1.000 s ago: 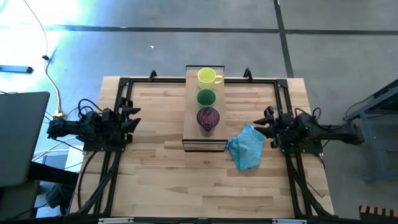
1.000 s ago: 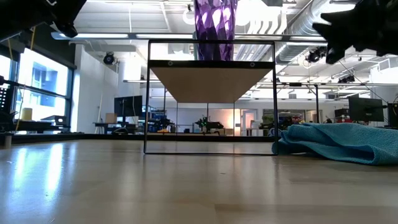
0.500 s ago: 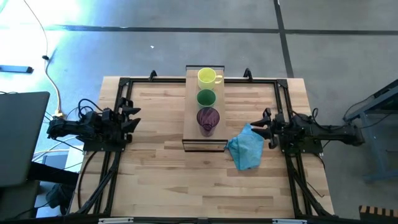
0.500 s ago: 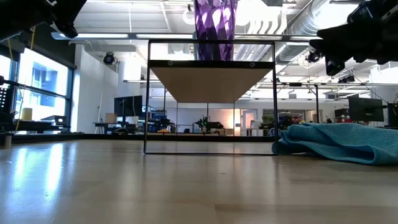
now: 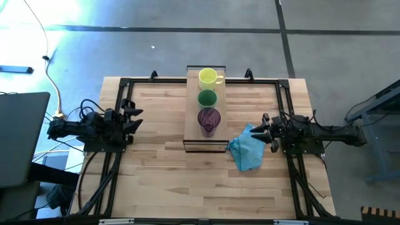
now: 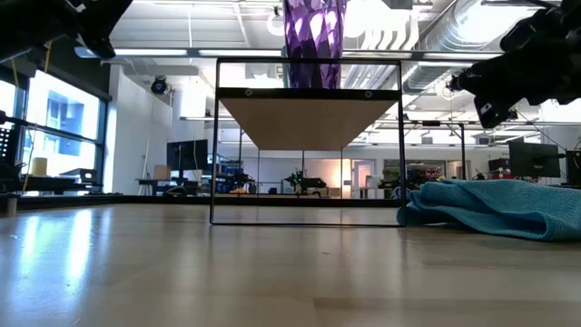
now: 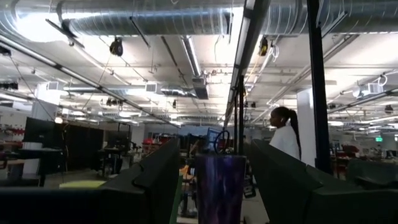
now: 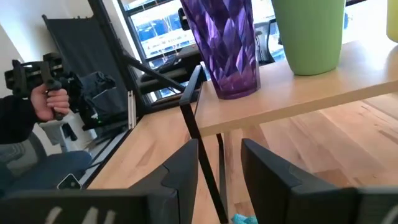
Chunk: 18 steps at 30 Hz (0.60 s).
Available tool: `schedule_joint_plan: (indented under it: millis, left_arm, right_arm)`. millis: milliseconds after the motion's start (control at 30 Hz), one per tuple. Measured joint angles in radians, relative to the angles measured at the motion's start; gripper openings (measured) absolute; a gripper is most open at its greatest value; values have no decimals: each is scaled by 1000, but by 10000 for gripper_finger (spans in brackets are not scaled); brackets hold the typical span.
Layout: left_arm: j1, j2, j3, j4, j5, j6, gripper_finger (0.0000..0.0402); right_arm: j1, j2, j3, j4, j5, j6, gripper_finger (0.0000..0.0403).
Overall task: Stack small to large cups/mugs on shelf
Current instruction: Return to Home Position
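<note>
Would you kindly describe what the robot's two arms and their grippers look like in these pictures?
The left arm and the right arm are both dark, almost black, and built from chunky jointed segments, with thin black cables looping beside them. The left gripper and the right gripper each end in two flat, matte dark fingers with slanted edges. I can make out no markings.

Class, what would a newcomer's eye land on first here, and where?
A row on the raised central shelf: yellow mug, green cup, purple tumbler. A crumpled blue cloth lies on the table beside the shelf, by the open right gripper; the open left gripper waits at the table's left side.
</note>
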Motion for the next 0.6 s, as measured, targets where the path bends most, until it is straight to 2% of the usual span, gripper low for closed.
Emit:
schedule_joint_plan:
  millis: [367, 600]
  left_arm:
    - [0, 0, 0, -134, 0, -48, 184]
    - [0, 0, 0, -194, 0, -46, 184]
  right_arm:
    - [0, 9, 0, -2, 12, -27, 115]
    - [0, 59, 0, -3, 13, -12, 115]
